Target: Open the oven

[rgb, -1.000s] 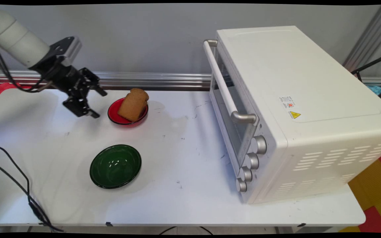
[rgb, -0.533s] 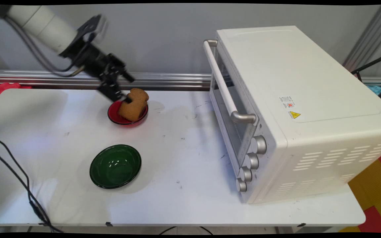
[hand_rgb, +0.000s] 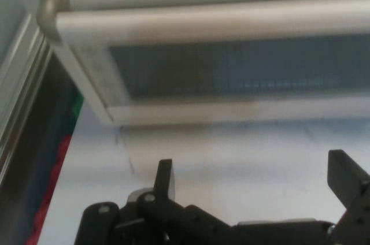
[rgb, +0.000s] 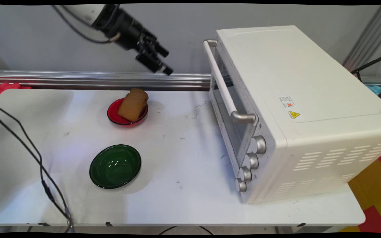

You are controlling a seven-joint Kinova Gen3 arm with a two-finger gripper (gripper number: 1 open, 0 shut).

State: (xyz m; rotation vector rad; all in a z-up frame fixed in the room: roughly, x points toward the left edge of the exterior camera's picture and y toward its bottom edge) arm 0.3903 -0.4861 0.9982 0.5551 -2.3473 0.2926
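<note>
Raised clear of the white table (rgb: pixel 190 198), the black two-finger gripper (rgb: pixel 162 62), fingers apart and empty, faces the white toaster oven's bar handle (hand_rgb: pixel 219 19), so the brown bread slice (rgb: pixel 132 104) leans untouched in its red bowl (rgb: pixel 112 115).

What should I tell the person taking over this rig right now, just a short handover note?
Gripper: open, empty, raised above the table, pointing toward the toaster oven.
Oven door shut; its handle fills the top of the hand view.
Bread slice leans in the red bowl, below and left of the gripper, untouched.
Green bowl sits empty nearer the front edge.
Nothing is held.
</note>
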